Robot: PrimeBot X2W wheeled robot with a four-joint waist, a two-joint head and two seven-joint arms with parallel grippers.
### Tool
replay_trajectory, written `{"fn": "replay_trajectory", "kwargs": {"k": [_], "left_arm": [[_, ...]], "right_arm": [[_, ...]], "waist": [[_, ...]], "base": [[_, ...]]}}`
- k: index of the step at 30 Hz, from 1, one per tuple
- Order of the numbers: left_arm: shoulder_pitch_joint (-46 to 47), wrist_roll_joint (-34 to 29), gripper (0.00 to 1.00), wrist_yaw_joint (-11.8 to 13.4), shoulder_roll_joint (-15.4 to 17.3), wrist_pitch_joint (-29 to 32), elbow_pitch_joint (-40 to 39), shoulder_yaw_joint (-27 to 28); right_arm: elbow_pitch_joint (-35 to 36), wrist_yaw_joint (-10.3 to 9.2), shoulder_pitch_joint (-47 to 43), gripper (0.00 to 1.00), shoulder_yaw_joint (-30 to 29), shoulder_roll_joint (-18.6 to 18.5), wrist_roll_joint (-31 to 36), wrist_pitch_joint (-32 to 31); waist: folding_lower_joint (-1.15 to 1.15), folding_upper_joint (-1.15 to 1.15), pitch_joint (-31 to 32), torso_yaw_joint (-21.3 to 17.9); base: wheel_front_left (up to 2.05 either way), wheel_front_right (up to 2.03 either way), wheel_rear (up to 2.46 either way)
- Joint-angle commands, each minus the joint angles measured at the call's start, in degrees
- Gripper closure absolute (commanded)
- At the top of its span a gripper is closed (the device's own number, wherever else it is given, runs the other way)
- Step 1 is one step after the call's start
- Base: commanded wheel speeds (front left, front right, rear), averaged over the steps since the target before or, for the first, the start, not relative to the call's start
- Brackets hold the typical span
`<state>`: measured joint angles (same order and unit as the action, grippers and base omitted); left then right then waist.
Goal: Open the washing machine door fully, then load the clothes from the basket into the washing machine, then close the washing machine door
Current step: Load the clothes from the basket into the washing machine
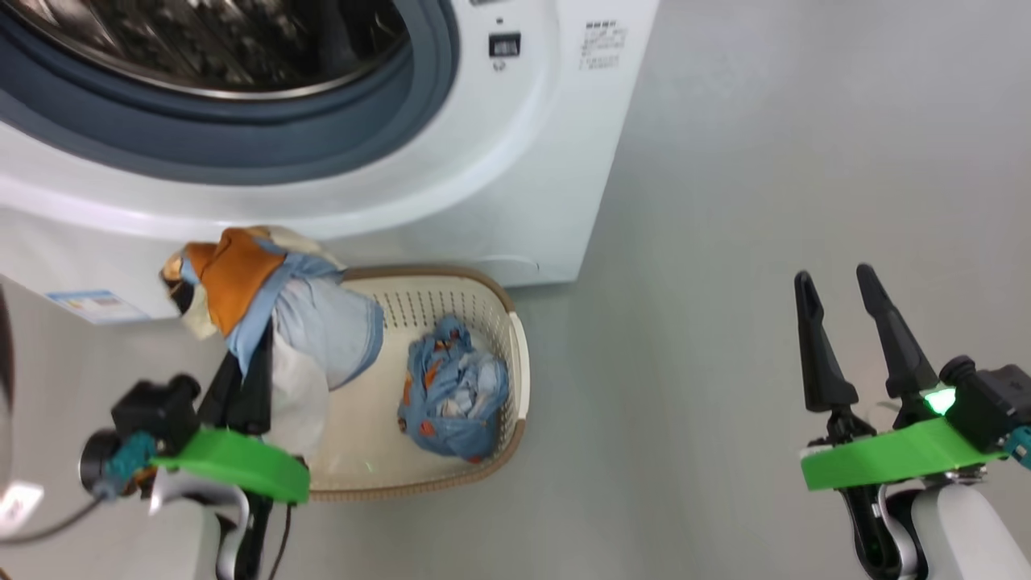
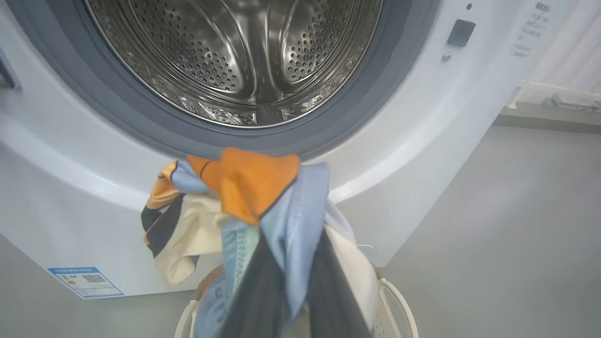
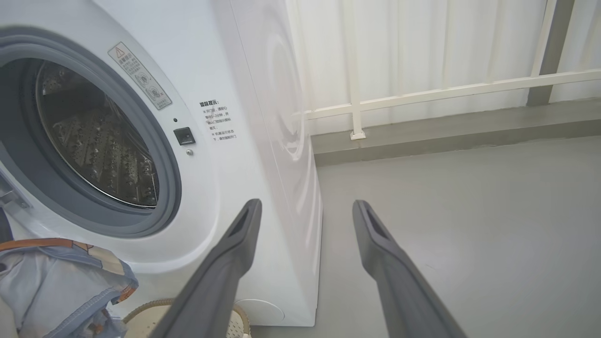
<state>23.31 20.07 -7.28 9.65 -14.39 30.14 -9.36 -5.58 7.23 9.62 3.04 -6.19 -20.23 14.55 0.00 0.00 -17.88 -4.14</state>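
Observation:
The washing machine (image 1: 515,161) fills the upper left, its steel drum (image 2: 244,51) open and bare; the washing machine door stands open, its edge just in view at the left. Below it on the floor stands the cream basket (image 1: 515,354) with a bundle of blue printed clothes (image 1: 455,391) inside. My left gripper (image 1: 254,354) is shut on another garment (image 1: 242,282) of light blue, orange and cream, lifted above the basket's left end, just below the drum's rim. In the left wrist view this garment (image 2: 253,188) hangs over my fingers (image 2: 328,291). My right gripper (image 1: 835,275) stands open and bare over the floor at the right.
Grey floor (image 1: 765,161) lies open to the right of the machine. A white railing (image 3: 422,94) and pale curtain stand behind the machine's right side. A blue label (image 1: 93,304) sits low on the machine's front.

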Motion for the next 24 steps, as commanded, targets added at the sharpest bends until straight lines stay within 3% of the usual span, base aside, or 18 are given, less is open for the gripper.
{"fn": "replay_trajectory", "kwargs": {"k": [1,13,24], "left_arm": [[-1.62,-1.6,1.0,-0.14,0.95,-0.61,-3.17,2.6],[-12.35,-5.96,1.0,-0.2,-2.78,-0.61,-16.0,7.48],[-15.48,-6.72,1.0,-0.2,-4.39,-0.61,-21.13,9.06]], "right_arm": [[1.12,0.25,-1.04,0.0,0.89,-1.01,-0.48,0.45],[1.07,0.25,-4.48,0.0,-0.09,-2.05,-0.77,0.45],[1.61,0.25,-5.05,0.0,-0.89,-2.15,-0.63,0.45]], "waist": [[0.0,0.0,3.08,0.81],[0.0,0.0,6.49,2.01],[0.0,0.0,5.09,2.23]], "base": [[0.0,0.0,0.0],[0.0,0.0,0.0],[0.0,0.0,0.0]]}}
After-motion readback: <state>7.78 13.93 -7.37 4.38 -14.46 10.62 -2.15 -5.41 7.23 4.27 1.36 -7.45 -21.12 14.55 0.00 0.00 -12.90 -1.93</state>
